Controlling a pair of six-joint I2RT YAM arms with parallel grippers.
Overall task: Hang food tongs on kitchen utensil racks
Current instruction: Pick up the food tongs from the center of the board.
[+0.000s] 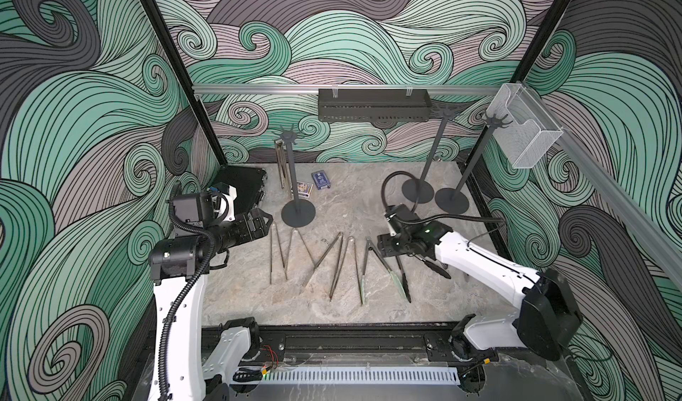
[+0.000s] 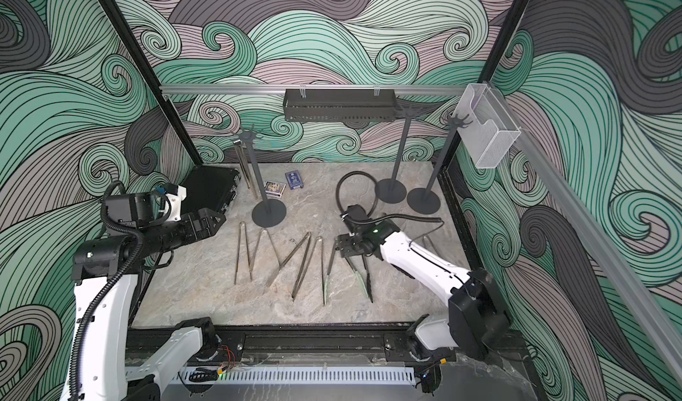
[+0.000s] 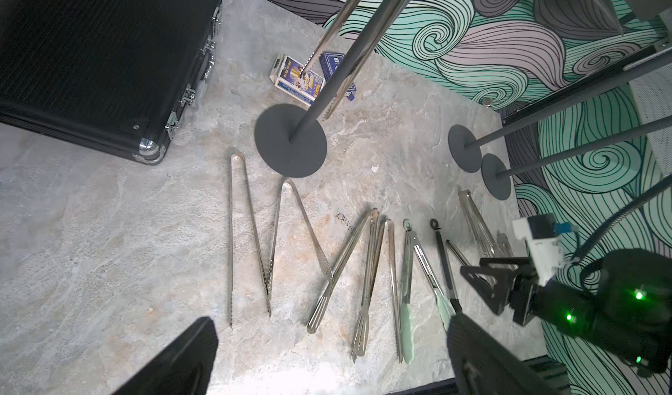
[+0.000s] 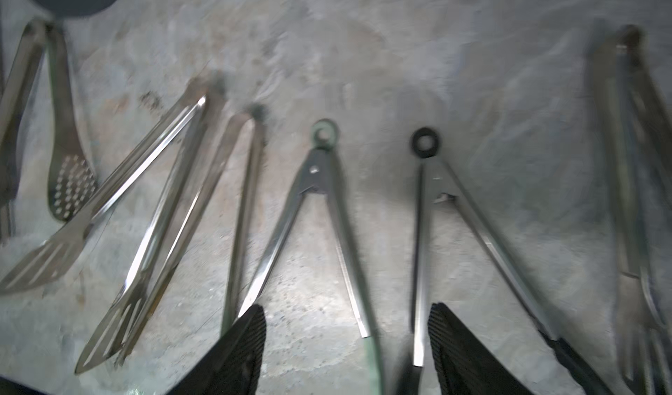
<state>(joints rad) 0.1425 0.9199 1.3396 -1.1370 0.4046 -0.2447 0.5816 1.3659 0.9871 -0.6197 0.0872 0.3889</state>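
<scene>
A: Right end effector (image 4: pixel 345 309) is hovering low over the row, jaws standing apart, gripping nothing.

B: Over which pair?

A: It's straddling two neighbours: pale-green-tipped steel tongs with a green ring end (image 4: pixel 320 178) and black-tipped steel tongs with a black ring end (image 4: pixel 432 178). One arm of each is lying between the fingers. The wrist view is blurring, so I'm not calling contact.

B: Left end effector (image 3: pixel 331 322)?

A: Gaping wide, empty, hanging above the marbled grey counter (image 1: pixel 240 299) beside the left rack's base.

B: Progress?

A: Early, I'm judging. One plain steel tongs (image 1: pixel 282 166) seems to be hanging from the hook crown of the tall dark grey pole rack with the round disc base (image 1: pixel 292 174), on the left. Two more matching grey pole racks (image 1: pixel 431 152) are standing at the back right, crowns looking bare as far as I can see.

B: What's left?

A: Roughly seven tongs are lying flat on the counter in a zigzag row, one partly hiding under the right arm. All of them are waiting for pick-up and hanging.
</scene>
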